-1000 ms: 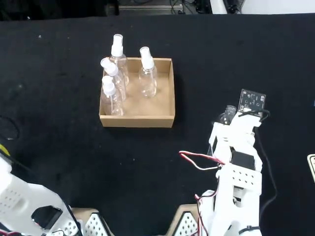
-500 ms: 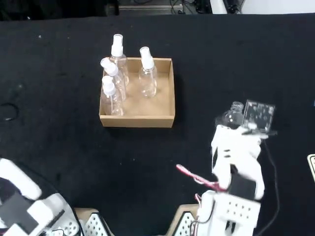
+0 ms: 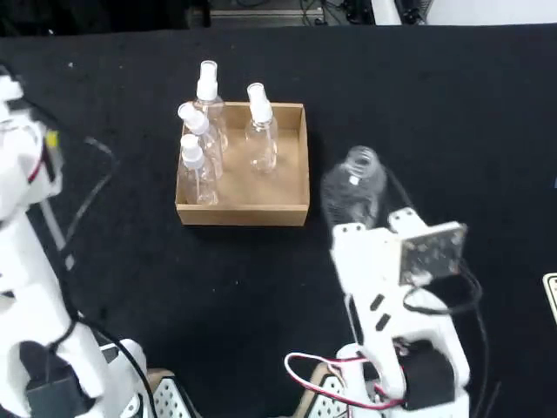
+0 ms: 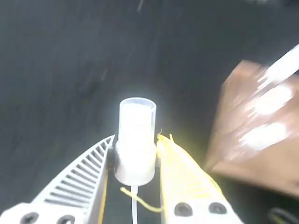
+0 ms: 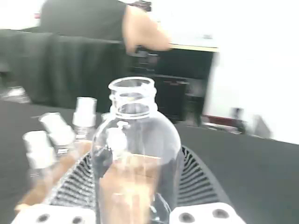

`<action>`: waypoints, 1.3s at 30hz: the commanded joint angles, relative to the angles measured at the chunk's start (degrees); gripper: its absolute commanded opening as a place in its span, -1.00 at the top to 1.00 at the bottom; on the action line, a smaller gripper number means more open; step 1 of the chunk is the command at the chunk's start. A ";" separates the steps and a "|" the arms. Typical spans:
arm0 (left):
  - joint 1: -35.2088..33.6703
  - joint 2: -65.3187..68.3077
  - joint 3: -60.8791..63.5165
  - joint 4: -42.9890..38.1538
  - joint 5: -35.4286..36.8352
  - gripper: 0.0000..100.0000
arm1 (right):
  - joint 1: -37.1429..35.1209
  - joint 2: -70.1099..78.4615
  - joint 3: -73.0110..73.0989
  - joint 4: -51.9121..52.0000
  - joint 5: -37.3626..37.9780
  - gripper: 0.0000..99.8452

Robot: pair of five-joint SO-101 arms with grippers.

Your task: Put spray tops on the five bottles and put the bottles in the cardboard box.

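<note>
Four clear bottles with white spray tops (image 3: 209, 131) stand in the cardboard box (image 3: 291, 170) at the table's middle. A fifth clear bottle (image 3: 352, 187) has an open neck and is held upright in the air to the right of the box, with my right gripper (image 5: 135, 186) shut on its body (image 5: 135, 154). My left gripper (image 4: 135, 163) is shut on a white spray top (image 4: 136, 133) with its thin tube hanging down, over black cloth beside the box (image 4: 252, 135). The left arm (image 3: 26, 252) rises along the table's left edge.
The table (image 3: 435, 96) is covered in black cloth. The capped bottles (image 5: 56, 128) stand just beyond the held one in the right wrist view. A pale object (image 3: 551, 296) lies at the right edge. A person stands in the room behind.
The right arm has lifted the open bottle off the table and carried it left, nearer the box. The left arm has swung up from the bottom-left corner along the left edge.
</note>
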 commanded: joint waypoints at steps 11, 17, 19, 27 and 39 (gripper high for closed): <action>27.74 -2.20 -17.89 -16.70 11.52 0.94 | -20.57 12.97 8.48 -26.37 -0.62 0.98; 40.13 -2.11 -17.36 -24.62 11.52 0.94 | -20.66 12.97 12.88 -29.19 -1.23 0.98; 42.77 -1.85 -17.36 -26.02 11.52 0.94 | -20.66 12.97 13.85 -30.33 -3.78 0.98; 46.73 -1.58 -11.65 -29.80 11.52 0.94 | -20.57 12.97 14.46 -30.51 -5.36 0.98; 46.90 -2.20 -3.21 -33.32 11.60 0.94 | -20.31 12.97 16.13 -30.68 -5.36 0.98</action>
